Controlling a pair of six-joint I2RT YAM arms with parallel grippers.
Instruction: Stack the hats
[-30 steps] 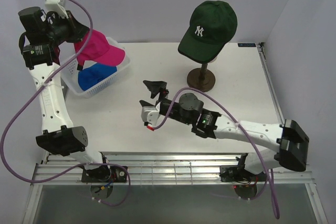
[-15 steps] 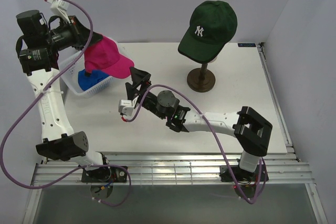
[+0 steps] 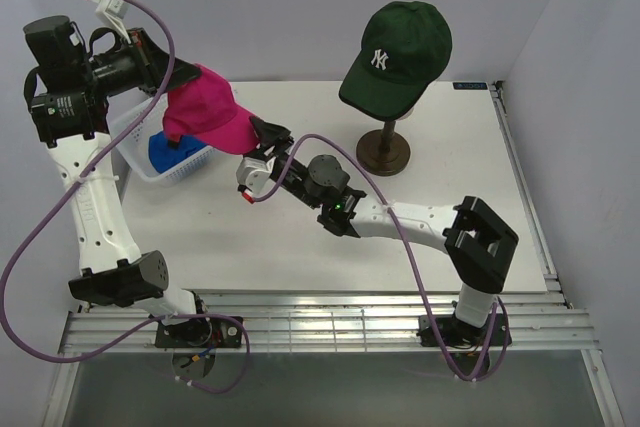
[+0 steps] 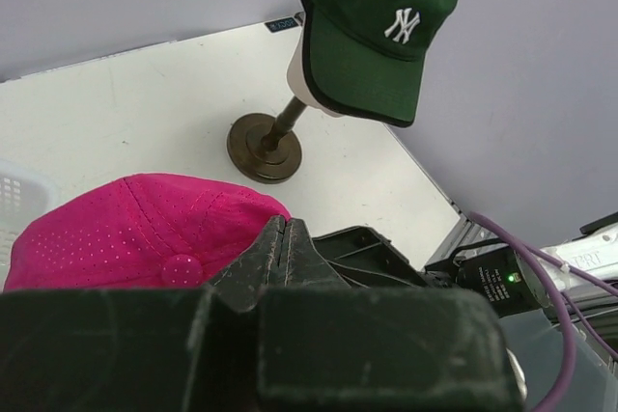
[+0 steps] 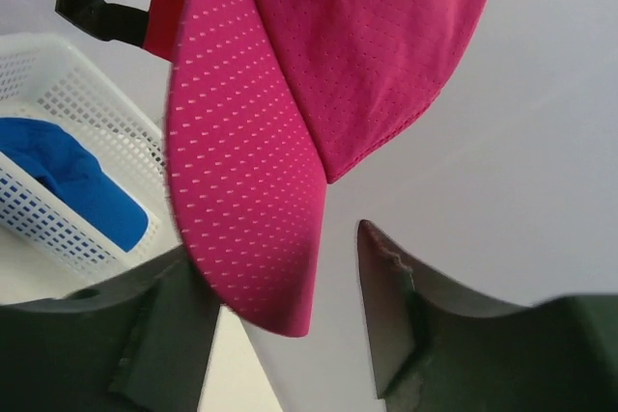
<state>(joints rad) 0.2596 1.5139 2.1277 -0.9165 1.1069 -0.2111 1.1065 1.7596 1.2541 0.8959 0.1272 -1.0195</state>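
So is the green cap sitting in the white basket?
No, the green cap sits atop the stand, well apart from the basket.

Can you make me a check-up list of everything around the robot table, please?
Surface: white table.
Job's things: magenta cap held up by the left gripper; blue cap in the basket; green cap on the head atop a stand.
Clutter: nothing seen.
Grippers: left gripper jaws shut on the magenta cap; right gripper jaws open around its brim.
Cables: purple cables loop from both arms.
Surroundings: plain pale walls.
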